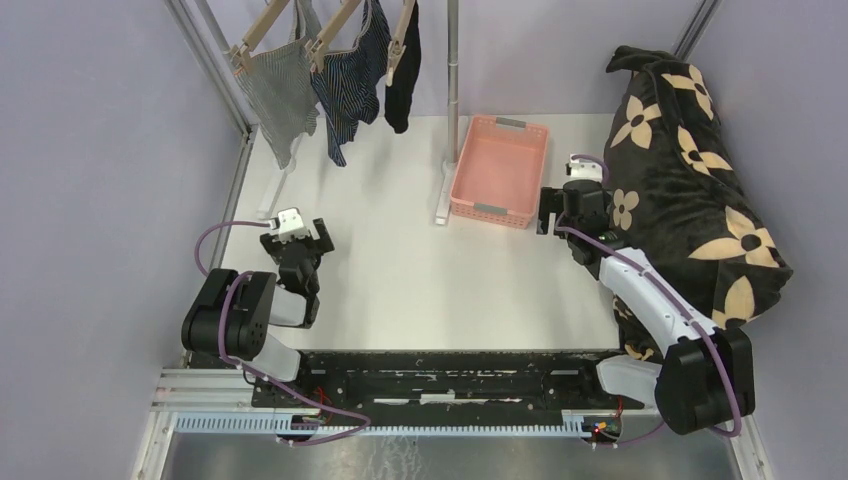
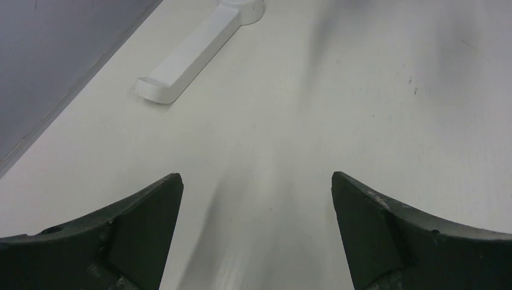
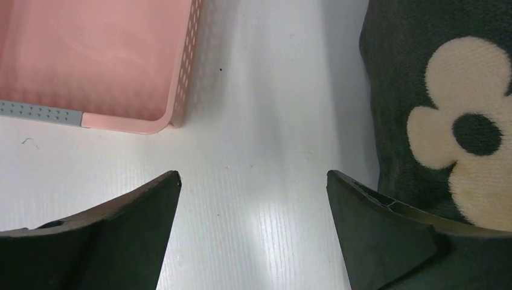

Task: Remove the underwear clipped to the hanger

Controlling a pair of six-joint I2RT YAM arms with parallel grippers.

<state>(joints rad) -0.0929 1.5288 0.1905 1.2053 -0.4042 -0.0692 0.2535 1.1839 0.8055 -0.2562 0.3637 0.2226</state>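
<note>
Three briefs hang from wooden clips at the top left of the top view: a grey-white fine-patterned one (image 1: 280,95), a navy striped one (image 1: 350,80) and a plain black one (image 1: 402,75). My left gripper (image 1: 297,243) is open and empty, low over the table, well in front of and below the hanging briefs; its wrist view (image 2: 256,178) shows only bare table between the fingers. My right gripper (image 1: 560,205) is open and empty next to the pink basket's right near corner; it also shows in its wrist view (image 3: 253,175).
A pink basket (image 1: 535,165) stands at the back middle, also in the right wrist view (image 3: 175,115). A large black flower-print blanket (image 1: 690,190) fills the right side. The rack's metal pole (image 1: 453,70) and white feet (image 1: 275,185) stand on the table.
</note>
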